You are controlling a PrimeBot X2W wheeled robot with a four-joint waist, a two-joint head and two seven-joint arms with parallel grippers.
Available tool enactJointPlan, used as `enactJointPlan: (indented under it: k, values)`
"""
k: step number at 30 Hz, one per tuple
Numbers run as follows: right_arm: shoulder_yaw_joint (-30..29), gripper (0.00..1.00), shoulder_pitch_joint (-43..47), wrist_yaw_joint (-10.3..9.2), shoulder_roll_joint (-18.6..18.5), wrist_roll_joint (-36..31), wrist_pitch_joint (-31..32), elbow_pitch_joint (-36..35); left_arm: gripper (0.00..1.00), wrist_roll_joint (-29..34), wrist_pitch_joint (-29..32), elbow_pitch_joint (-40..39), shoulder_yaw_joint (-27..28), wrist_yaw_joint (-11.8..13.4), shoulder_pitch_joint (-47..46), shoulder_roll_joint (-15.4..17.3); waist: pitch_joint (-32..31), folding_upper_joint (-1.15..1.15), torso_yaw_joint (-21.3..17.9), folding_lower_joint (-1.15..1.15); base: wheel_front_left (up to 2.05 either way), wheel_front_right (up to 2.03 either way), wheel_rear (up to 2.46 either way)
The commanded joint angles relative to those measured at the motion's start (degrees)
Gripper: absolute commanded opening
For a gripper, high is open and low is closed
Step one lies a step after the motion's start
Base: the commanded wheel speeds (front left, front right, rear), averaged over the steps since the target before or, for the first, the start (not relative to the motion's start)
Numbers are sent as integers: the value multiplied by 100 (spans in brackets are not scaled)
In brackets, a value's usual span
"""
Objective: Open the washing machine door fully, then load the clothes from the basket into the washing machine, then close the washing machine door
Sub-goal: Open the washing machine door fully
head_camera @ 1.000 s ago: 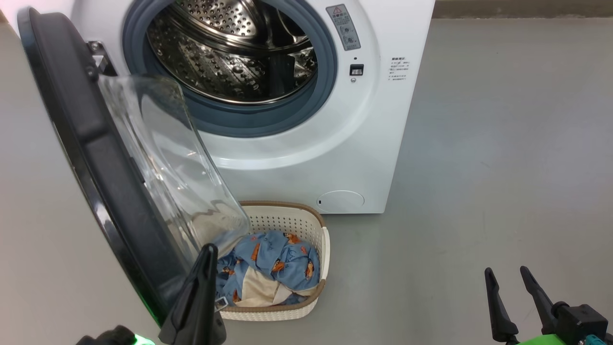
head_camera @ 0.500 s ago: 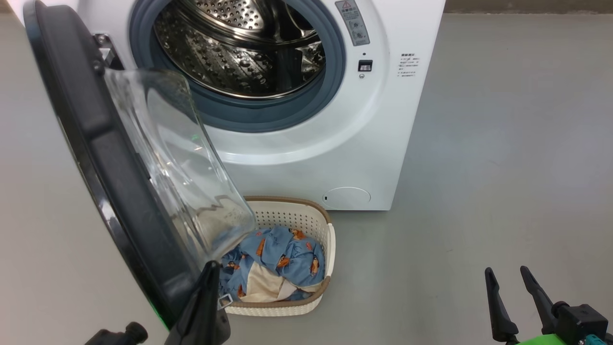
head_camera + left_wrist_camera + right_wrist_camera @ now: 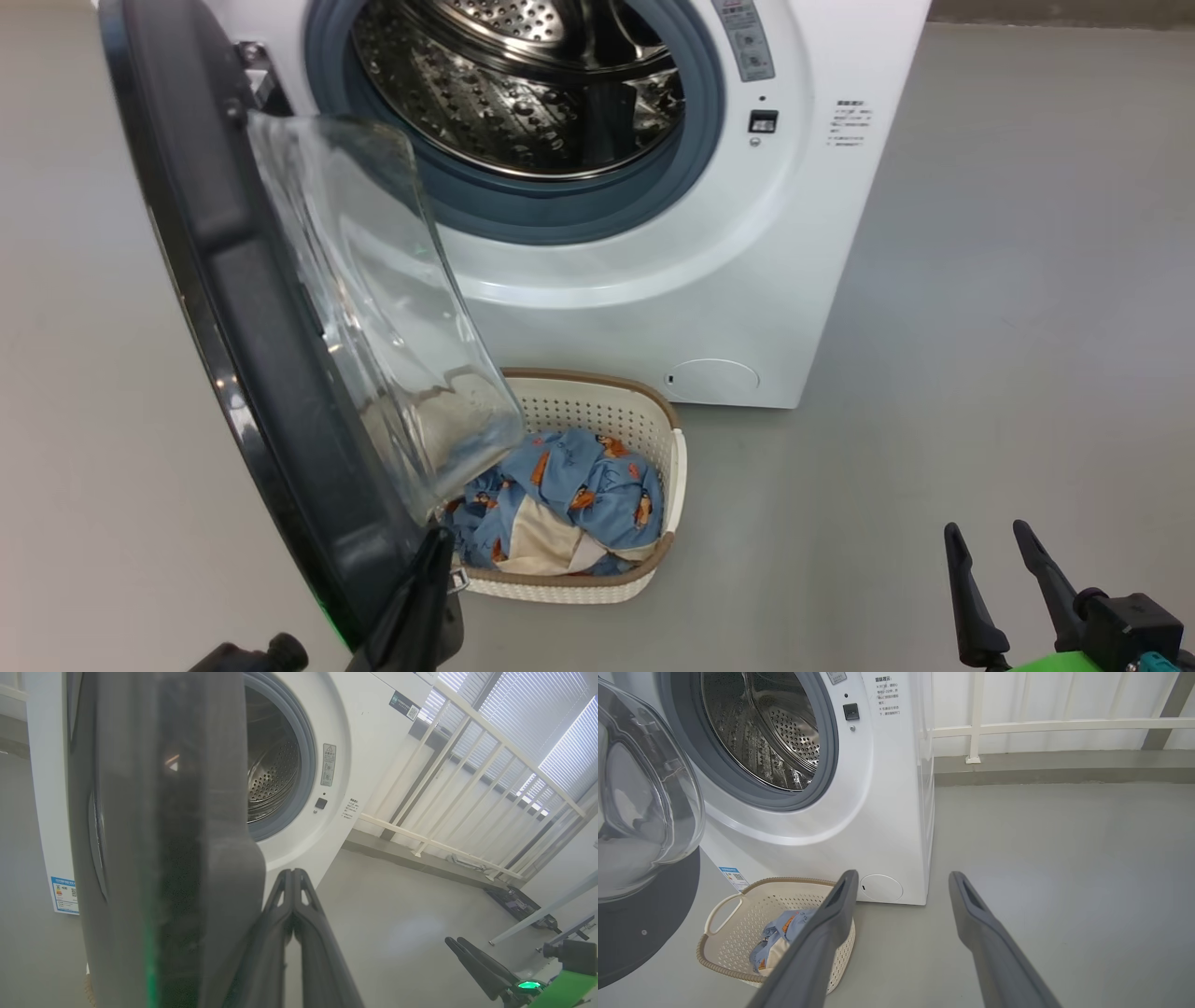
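Left side: the door [image 3: 243, 308] stands swung out, heavy, stiff, glossy, so push its dark rim, not the glass. The left hand [image 3: 293, 877] is pinched shut on nothing, just beside that edge. Centre, at the washer's [image 3: 709, 280] foot, the basket [image 3: 597, 406] holds the clothes [image 3: 579, 485]: soft, light, floppy, best pinched at a bunched fold. The right hand [image 3: 985, 532] is spread open and empty over smooth grey floor [image 3: 980, 327].

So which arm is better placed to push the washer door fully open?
Left. The left jaws, shut, sit right beside the door's lower edge; the right jaws hang open over the floor, well away from the door.
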Motion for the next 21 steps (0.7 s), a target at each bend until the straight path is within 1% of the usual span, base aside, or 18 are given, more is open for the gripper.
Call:
enactJointPlan:
  k: [1, 7, 10, 11, 16, 21]
  values:
    - [137, 100, -106, 16, -62, 49, -68, -105, 0, -10, -76, -71, 335, 110, -142, 37, 11, 0, 104, 0, 0, 0, 0]
    - [142, 100, -99, 16, -62, 77, -68, -79, 0, -40, -107, -23, 420, 174, -172, 39, 17, 0, 314, 0, 0, 0, 0]
    - [142, 100, -112, 16, -62, 81, -68, -63, 0, -46, -169, 22, 560, 261, -190, 52, 16, 0, 500, 0, 0, 0, 0]
    - [142, 100, -112, 16, -62, 81, -68, -63, 0, -46, -169, 22, 560, 261, -190, 52, 16, 0, 500, 0, 0, 0, 0]
    - [161, 100, -126, 16, -62, 81, -68, -37, 0, -120, -344, 138, 922, 415, -227, 75, -2, 0, 683, 0, 0, 0, 0]
    - [225, 100, -123, 16, -62, 88, -68, -17, 0, -226, -606, 484, 1420, 563, -332, 145, -26, 0, 737, 0, 0, 0, 0]
